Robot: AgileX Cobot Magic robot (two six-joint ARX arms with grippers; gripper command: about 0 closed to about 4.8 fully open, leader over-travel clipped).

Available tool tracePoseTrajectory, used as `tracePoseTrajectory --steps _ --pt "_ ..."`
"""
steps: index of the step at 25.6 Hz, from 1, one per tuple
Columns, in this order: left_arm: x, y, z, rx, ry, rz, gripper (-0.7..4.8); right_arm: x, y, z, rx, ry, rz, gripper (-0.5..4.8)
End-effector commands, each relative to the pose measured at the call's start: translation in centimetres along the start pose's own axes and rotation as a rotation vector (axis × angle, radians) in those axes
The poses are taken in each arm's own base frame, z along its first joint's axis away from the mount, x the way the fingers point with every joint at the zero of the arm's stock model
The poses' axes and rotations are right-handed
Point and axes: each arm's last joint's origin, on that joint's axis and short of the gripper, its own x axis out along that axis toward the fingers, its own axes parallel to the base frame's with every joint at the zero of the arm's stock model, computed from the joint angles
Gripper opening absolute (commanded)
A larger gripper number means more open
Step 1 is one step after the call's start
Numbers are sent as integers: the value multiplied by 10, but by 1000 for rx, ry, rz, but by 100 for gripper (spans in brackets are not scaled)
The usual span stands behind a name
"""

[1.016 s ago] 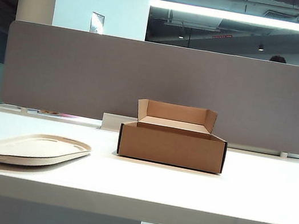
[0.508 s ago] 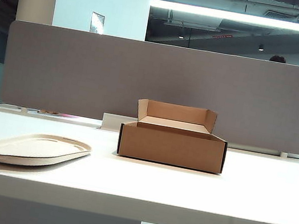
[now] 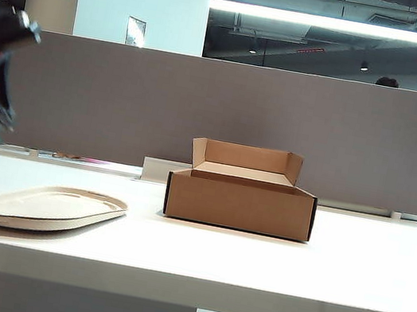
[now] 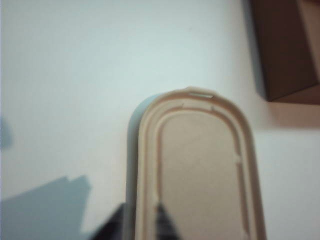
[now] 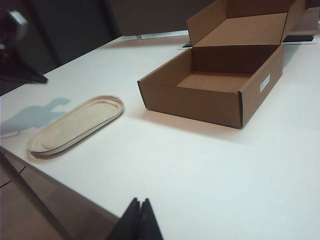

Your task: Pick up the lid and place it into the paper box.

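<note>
A: Right, where's the lid (image 3: 42, 207)?

B: On the surface (image 3: 253, 269), beside the paper box (image 3: 240, 203), not touching it. My left claw (image 4: 140, 225) hangs above the lid's long rim, fingers a little apart, one each side. Right claw (image 5: 139, 220) is well off, tips together.

A: Approach?

B: I'd widen a bit, drop straight, pinch the rim w/o tilting.

A: Box contents?

B: Nothing inside, back flap up.

Lid (image 5: 76, 126) left of open paper box (image 5: 218, 82)
</note>
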Motion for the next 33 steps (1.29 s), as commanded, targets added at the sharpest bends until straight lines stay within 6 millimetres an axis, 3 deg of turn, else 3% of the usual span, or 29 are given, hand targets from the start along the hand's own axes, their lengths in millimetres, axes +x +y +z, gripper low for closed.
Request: tracePoseTrajectory --steps 1,5,10,15,20,26,33 --pt "21 8 6 -37 94 2 162 0 0 0 -6 -11 4 -8" --pt "44 15 2 -60 173 6 161 0 0 0 -6 -12 0 -8" --pt "69 6 -10 -12 252 -17 160 0 -1 0 -2 -7 -15 -8" --pt "79 1 -14 7 274 -14 142 0 -1 0 -2 -8 -15 -8" --pt "80 0 -15 65 277 -8 -7 0 -1 0 -2 -7 -15 -8" --pt "76 -1 -13 71 296 -6 -6 0 -1 0 -1 -6 -16 -8" --pt "48 -15 15 135 304 45 -6 0 -1 -2 10 10 -17 -8"
